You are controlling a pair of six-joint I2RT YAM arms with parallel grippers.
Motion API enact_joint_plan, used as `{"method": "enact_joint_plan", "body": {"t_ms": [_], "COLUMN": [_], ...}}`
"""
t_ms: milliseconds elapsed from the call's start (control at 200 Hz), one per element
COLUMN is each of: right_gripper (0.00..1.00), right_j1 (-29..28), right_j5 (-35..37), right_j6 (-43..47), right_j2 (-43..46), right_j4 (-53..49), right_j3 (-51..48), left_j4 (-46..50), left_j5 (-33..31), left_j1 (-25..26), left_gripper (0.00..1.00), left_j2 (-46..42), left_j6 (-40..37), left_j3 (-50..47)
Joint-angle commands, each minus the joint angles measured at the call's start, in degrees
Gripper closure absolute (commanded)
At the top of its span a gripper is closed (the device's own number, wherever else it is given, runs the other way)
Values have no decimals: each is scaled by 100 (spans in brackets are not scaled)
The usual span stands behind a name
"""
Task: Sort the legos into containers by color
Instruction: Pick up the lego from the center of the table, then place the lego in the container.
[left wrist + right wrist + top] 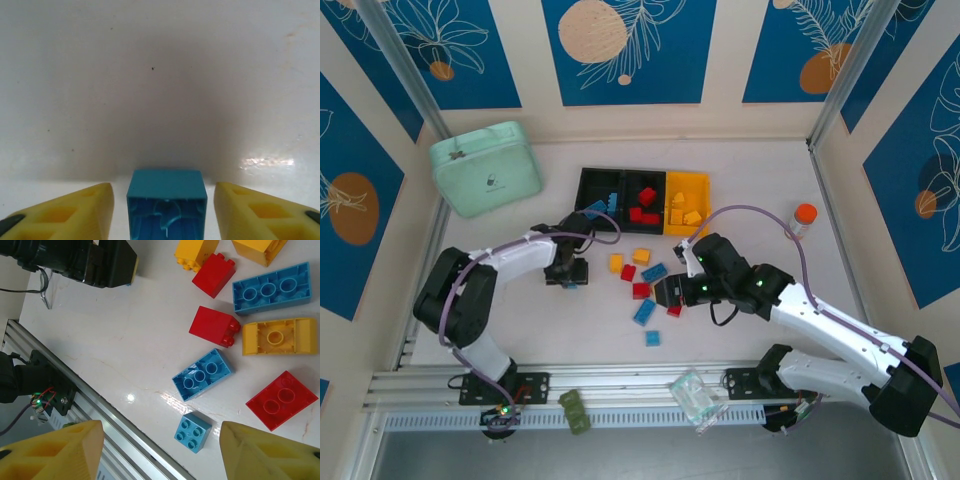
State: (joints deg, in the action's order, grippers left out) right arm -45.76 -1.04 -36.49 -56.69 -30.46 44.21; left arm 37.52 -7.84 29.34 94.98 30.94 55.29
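Nearest our left wrist camera are the yellow fingers [75, 212] of the left gripper [164, 192]. They are parted around a blue brick [166, 205] with a gap on each side, so we hold nothing yet. The brick's hollow underside seems to face us, so we judge it lies on its side. If one finger meets it first as they close, it could twist or skid across the smooth white table [160, 75]. A grip low on its walls might let it slip on the lift. Our right gripper [161, 427] hangs partly open and empty above the loose legos [642, 275]. A small blue brick [193, 432] sits just beside a longer blue one [203, 374], and a red brick [281, 400] lies near. Coming down there, we could nudge a neighbour or pinch two at once. From above, the pile lies between both arms, in front of the containers [623, 173]. These already hold blue, red and yellow pieces in separate bins. The bins adjoin, so a careless release could land blue among red. Our arms could also cross on the way.
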Motion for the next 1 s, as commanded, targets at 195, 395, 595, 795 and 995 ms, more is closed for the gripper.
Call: {"method": "enact_joint_plan", "body": {"t_ms": [195,395,595,795,995], "right_gripper": [38,37,38,38,37], "right_j1": [-89,-109,-44,277,565], "right_j5": [82,79,36,18,-41], "right_j6": [-119,-144,-104,-77,-85], "right_j2": [16,105,35,-189,-521], "right_j4": [-74,-65,47,215,234], "right_j3": [-8,6,63,282,551], "left_j4": [-44,186,433,656,803], "left_j5": [-65,13,251,413,500], "left_j1": [-104,-105,-104,-122,-251], "left_gripper": [76,77,77,77,77], "left_j2": [35,-366,-621,-248,595], "left_j6": [-261,-338,-439,-593,-728], "left_j3": [131,313,920,1855,3058]}}
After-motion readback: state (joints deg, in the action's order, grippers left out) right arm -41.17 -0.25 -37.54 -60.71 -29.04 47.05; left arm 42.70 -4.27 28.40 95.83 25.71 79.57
